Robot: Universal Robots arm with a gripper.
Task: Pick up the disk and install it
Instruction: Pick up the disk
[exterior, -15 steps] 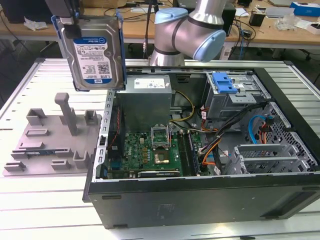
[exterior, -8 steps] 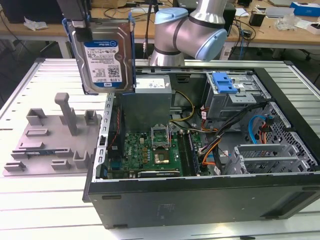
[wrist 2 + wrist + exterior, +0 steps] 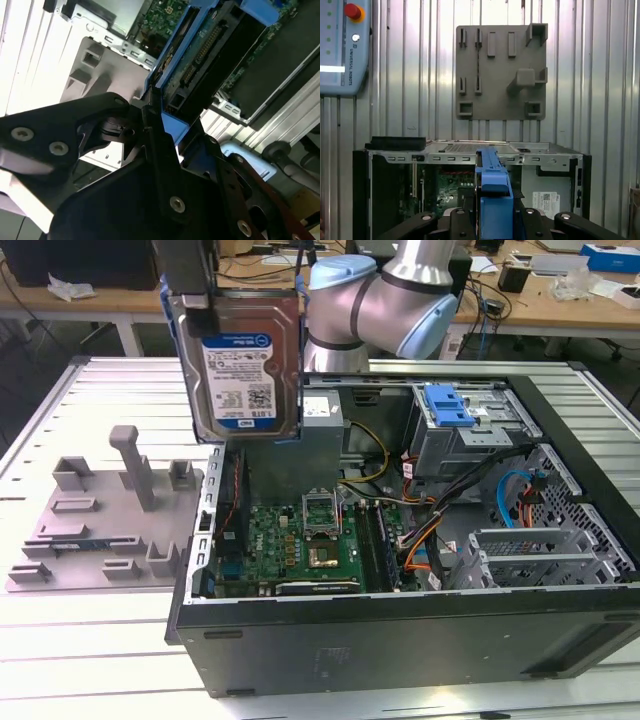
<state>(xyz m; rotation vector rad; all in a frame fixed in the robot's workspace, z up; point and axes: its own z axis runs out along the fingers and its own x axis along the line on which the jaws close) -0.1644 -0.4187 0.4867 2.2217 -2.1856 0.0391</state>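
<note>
Blue-framed disk hangs upright in the air over the open computer case, near its wall on the exterior view's left. The gripper has its jaws pinching the frame's top edge. That's a thin hold imo, so any swing could let it slip and drop onto the motherboard or snag the cables

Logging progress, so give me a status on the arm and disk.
Gripper shut on the disk. Disk upright above the open computer case, not installed. Nothing seen blocking.
</note>
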